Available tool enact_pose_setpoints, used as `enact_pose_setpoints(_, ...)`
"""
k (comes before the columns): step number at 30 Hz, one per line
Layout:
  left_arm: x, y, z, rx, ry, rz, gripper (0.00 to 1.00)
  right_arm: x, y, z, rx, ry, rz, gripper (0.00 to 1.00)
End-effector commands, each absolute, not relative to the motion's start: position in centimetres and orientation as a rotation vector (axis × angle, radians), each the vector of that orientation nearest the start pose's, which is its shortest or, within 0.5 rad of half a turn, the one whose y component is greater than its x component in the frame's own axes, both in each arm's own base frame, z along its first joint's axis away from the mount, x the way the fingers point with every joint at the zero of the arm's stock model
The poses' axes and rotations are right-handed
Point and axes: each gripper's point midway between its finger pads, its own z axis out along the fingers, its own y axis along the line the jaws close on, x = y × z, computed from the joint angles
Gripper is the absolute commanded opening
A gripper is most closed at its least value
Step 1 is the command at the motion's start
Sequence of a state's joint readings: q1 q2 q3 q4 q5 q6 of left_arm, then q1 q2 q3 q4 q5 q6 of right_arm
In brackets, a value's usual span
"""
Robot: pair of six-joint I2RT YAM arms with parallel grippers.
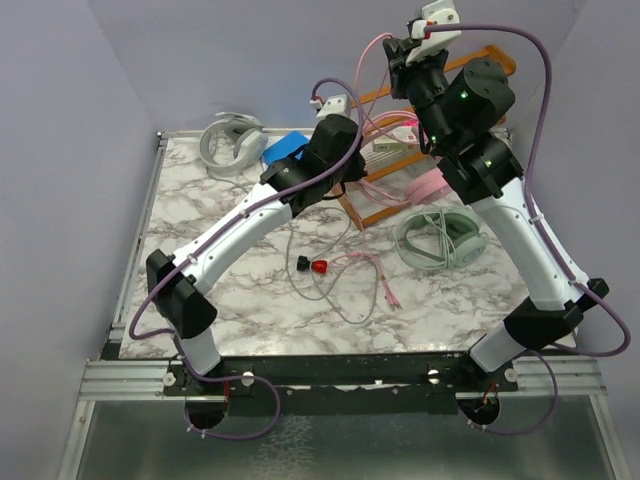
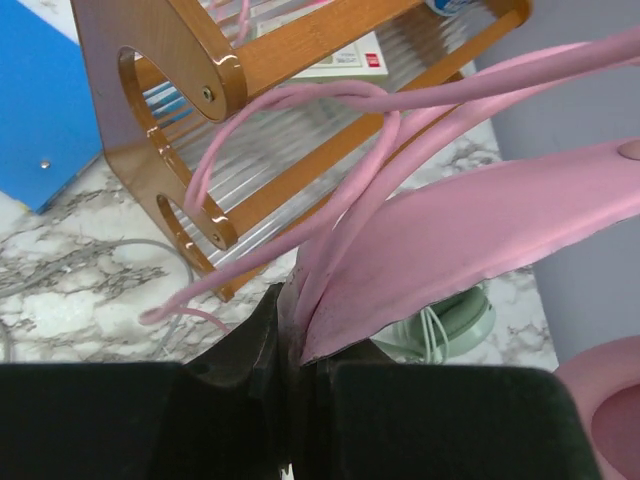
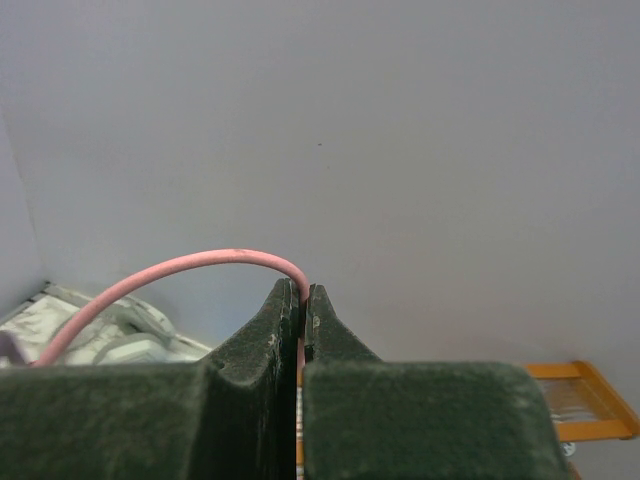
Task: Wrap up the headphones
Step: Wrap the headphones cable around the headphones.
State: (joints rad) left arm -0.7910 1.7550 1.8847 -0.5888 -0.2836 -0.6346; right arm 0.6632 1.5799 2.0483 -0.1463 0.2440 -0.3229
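Observation:
The pink headset's headband point(image 2: 480, 230) is clamped in my shut left gripper point(image 2: 295, 345) beside the wooden rack; several loops of its pink cable point(image 2: 300, 100) lie against it. In the top view the pink headset point(image 1: 425, 187) is partly hidden under both arms. My right gripper point(image 3: 302, 295) is shut on the pink cable point(image 3: 180, 268) and holds it high near the back wall point(image 1: 393, 42). The mint green headset point(image 1: 440, 242) lies on the table at the right, its cable wound on it. The silver-grey headset point(image 1: 230, 143) lies at the back left.
A wooden rack point(image 1: 370, 215) stands mid-back, close to my left gripper point(image 2: 180, 60). A blue box point(image 1: 283, 150) lies behind the left wrist. A small red-and-black object point(image 1: 312, 266), a loose grey cable point(image 1: 330, 290) and the pink cable's plug end point(image 1: 385, 285) lie mid-table.

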Motion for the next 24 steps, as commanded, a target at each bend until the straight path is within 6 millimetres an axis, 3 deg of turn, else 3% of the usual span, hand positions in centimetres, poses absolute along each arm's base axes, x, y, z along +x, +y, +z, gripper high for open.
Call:
enact_pose_setpoints(1, 35.7, -34.0, 41.5, -0.095, 1.772, -0.866, 0.00, 40.1, 22.2, 57.8, -0.365, 1.194, 0.017, 0.01)
enact_pose_setpoints(6, 33.1, -31.8, 42.4, -0.003, 1.697, -0.865, 0.00, 41.6, 20.4, 57.0, -0.357, 1.206, -0.188, 0.01)
enact_pose_setpoints(11, 30.8, -28.6, 43.3, 0.016, 1.570, -0.852, 0.00, 42.5, 20.2, 56.5, -0.405, 1.216, -0.290, 0.01)
enact_pose_setpoints(18, 28.3, -23.9, 45.8, -0.011, 1.441, -0.801, 0.00, 41.1, 21.9, 55.4, -0.568, 1.201, -0.216, 0.01)
enact_pose_setpoints(24, 26.3, -22.5, 48.2, 0.125, 1.373, -0.742, 0.00, 39.3, 23.3, 54.3, -0.740, 1.165, -0.144, 0.01)
